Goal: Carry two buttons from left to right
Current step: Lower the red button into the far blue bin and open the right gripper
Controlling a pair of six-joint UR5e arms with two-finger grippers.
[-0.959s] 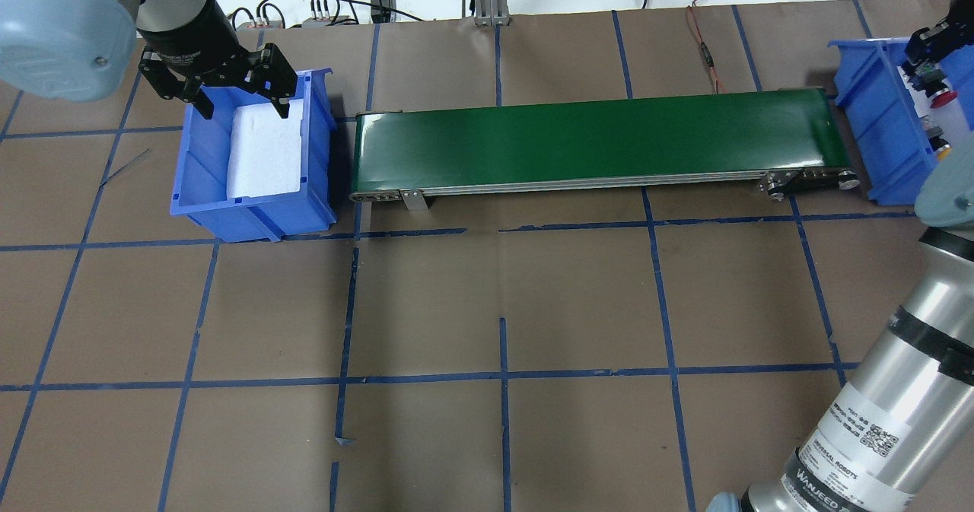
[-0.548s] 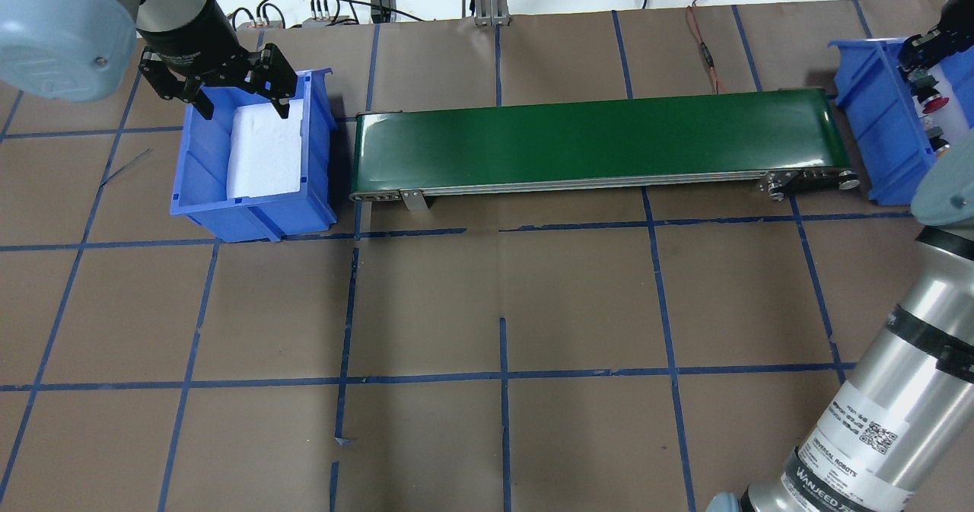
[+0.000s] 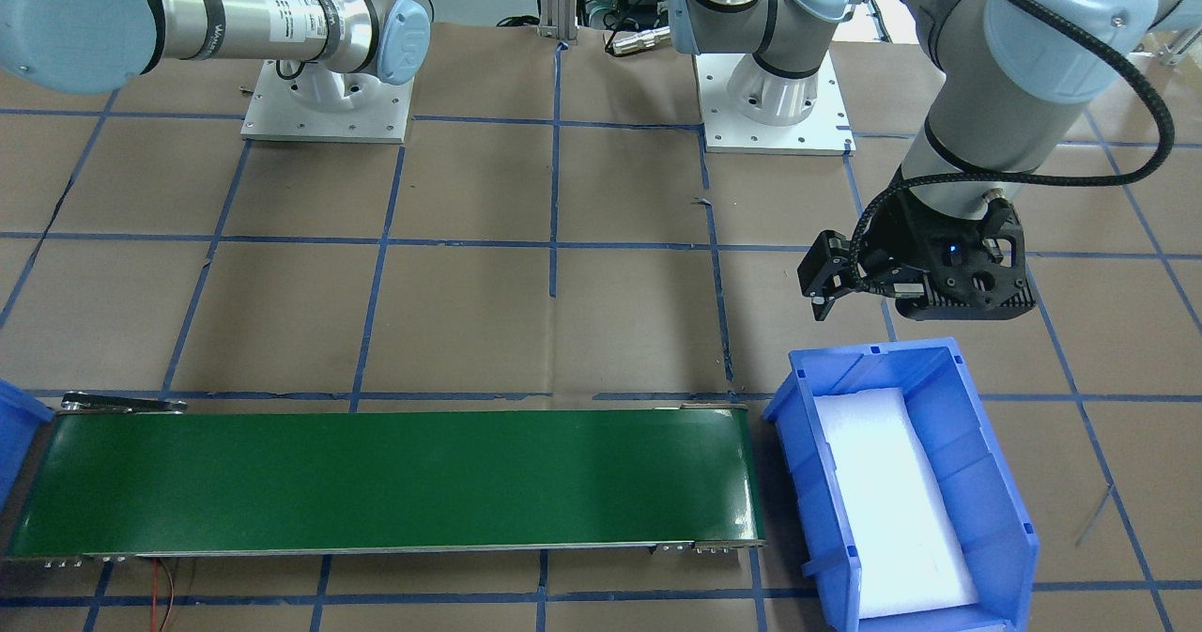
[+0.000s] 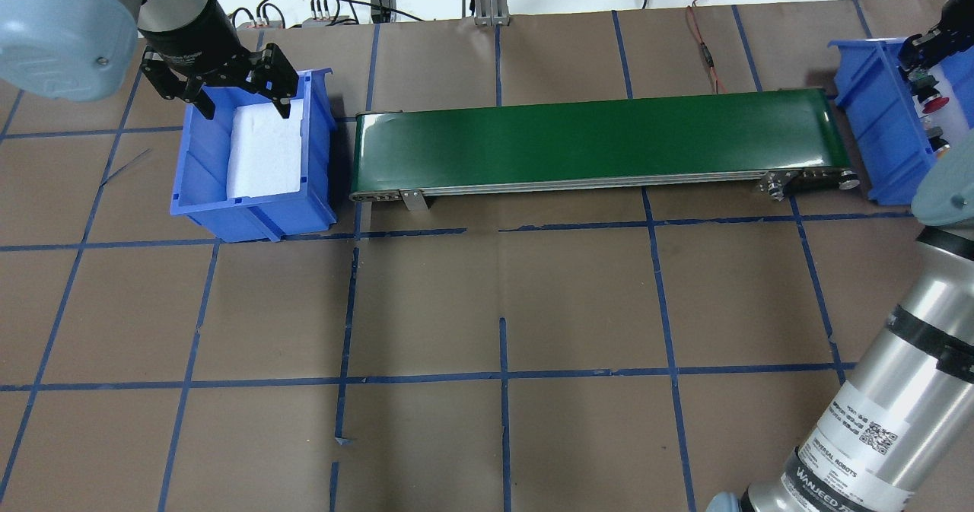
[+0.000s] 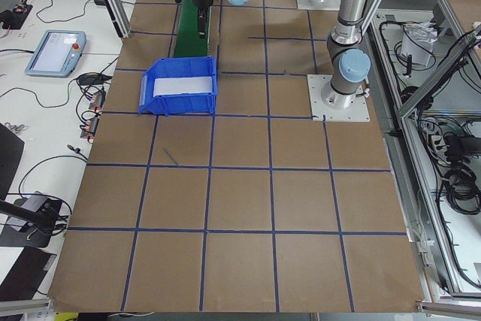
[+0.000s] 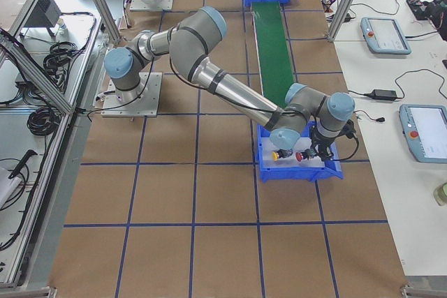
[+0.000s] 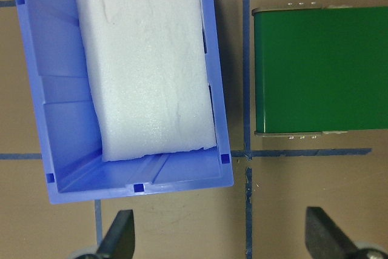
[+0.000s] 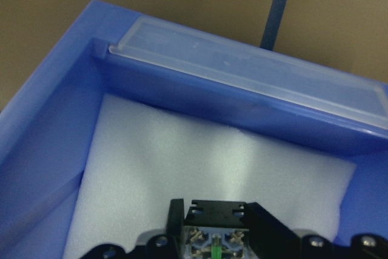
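The red button (image 6: 301, 156) and the yellow button (image 6: 280, 153) are in the right blue bin (image 6: 297, 172) on white foam. In the overhead view the red button (image 4: 934, 103) shows by the right edge, and the yellow button (image 4: 938, 144) is partly hidden by my right arm. My right gripper (image 4: 918, 59) is inside that bin, shut on the red button's contact block (image 8: 215, 239). My left gripper (image 4: 243, 107) is open and empty, hovering over the back edge of the left blue bin (image 4: 205, 208). That bin holds only white foam.
A green conveyor belt (image 4: 593, 139) runs between the two bins, bare on top. Brown paper with a blue tape grid covers the table. Cables lie beyond the far edge (image 4: 342, 2). My right arm's wrist (image 4: 943, 192) hangs over the right bin's near end.
The right gripper with the red button shifted slightly down within the right bin, then held still. The left gripper stays open over the left bin.
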